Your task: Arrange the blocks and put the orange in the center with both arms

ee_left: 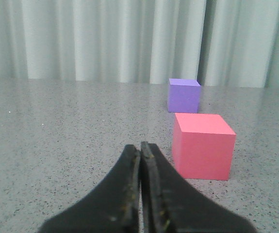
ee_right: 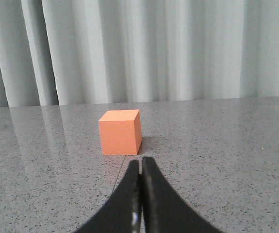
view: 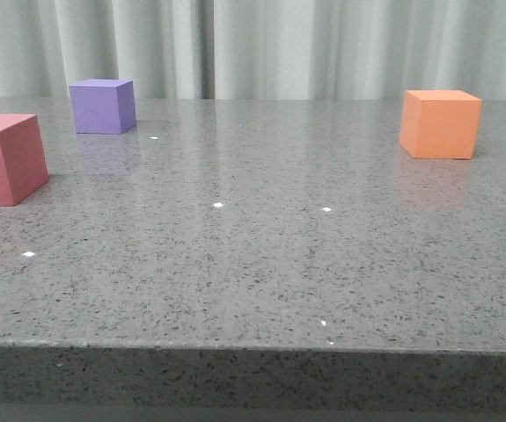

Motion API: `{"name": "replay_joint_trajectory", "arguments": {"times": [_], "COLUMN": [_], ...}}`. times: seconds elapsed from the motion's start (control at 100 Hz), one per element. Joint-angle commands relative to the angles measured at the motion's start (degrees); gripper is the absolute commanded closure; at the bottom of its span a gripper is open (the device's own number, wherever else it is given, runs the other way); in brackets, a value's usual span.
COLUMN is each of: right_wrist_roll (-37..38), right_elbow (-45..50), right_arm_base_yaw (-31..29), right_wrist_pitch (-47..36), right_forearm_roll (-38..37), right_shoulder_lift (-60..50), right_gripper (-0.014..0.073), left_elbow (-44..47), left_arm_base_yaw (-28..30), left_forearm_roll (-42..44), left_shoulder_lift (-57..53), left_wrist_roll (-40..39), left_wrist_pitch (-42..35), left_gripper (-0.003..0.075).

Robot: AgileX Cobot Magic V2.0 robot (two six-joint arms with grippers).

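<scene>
On the grey speckled table, the orange cube point(view: 440, 123) stands at the right, the purple cube point(view: 102, 105) at the back left, and the reddish-pink cube point(view: 3, 158) at the left edge of the front view. Neither arm shows in the front view. In the left wrist view, my left gripper point(ee_left: 140, 145) is shut and empty, with the reddish-pink cube point(ee_left: 203, 145) just ahead and to one side and the purple cube point(ee_left: 183, 95) beyond it. My right gripper point(ee_right: 140, 161) is shut and empty, and the orange cube point(ee_right: 120, 132) sits a short way ahead of its tips.
The table's front edge point(view: 253, 350) runs across the bottom of the front view. A pale pleated curtain point(view: 305, 44) hangs behind the table. A thin seam point(ee_right: 114, 175) in the tabletop runs from the orange cube toward the right gripper.
</scene>
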Motion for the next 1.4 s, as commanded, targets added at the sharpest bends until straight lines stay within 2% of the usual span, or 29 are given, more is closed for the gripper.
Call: {"name": "replay_joint_trajectory", "arguments": {"times": [0.0,0.29,0.48,0.62,0.81,0.95,1.09,1.3,1.39], "right_wrist_roll": [-0.3,-0.3,-0.3,-0.3,-0.3,-0.3,-0.3,-0.3,-0.3], "right_elbow": [-0.7,-1.1,-7.1,-15.6,-30.0,-39.5,-45.9,-47.8,-47.7], "right_arm_base_yaw": [-0.4,-0.4,-0.4,-0.4,-0.4,-0.4,-0.4,-0.4,-0.4], "right_wrist_pitch": [-4.2,-4.1,-0.2,9.7,29.6,40.8,47.2,51.1,53.4], "right_forearm_roll": [-0.6,-0.6,-0.6,-0.6,-0.6,-0.5,1.3,2.3,2.3], "right_shoulder_lift": [-1.1,-1.1,-0.5,4.0,15.8,24.6,32.6,38.1,38.8], "right_gripper": [0.0662,0.0662,0.0662,0.0662,0.0662,0.0662,0.0662,0.0652,0.055], "left_elbow": [2.4,2.4,2.4,2.4,2.4,2.4,2.4,2.4,2.4], "left_arm_base_yaw": [-0.1,-0.1,-0.1,-0.1,-0.1,-0.1,-0.1,-0.1,-0.1], "left_forearm_roll": [0.0,0.0,0.0,0.0,0.0,0.0,0.0,0.0,0.0], "left_shoulder_lift": [-1.8,-1.8,-1.8,-1.8,-1.8,-1.8,-1.8,-1.8,-1.8], "left_wrist_roll": [0.0,0.0,0.0,0.0,0.0,0.0,0.0,0.0,0.0], "left_wrist_pitch": [-4.2,-4.2,-4.2,-4.2,-4.2,-4.2,-4.2,-4.2,-4.2], "left_gripper": [0.0741,0.0741,0.0741,0.0741,0.0741,0.0741,0.0741,0.0741,0.0741]}}
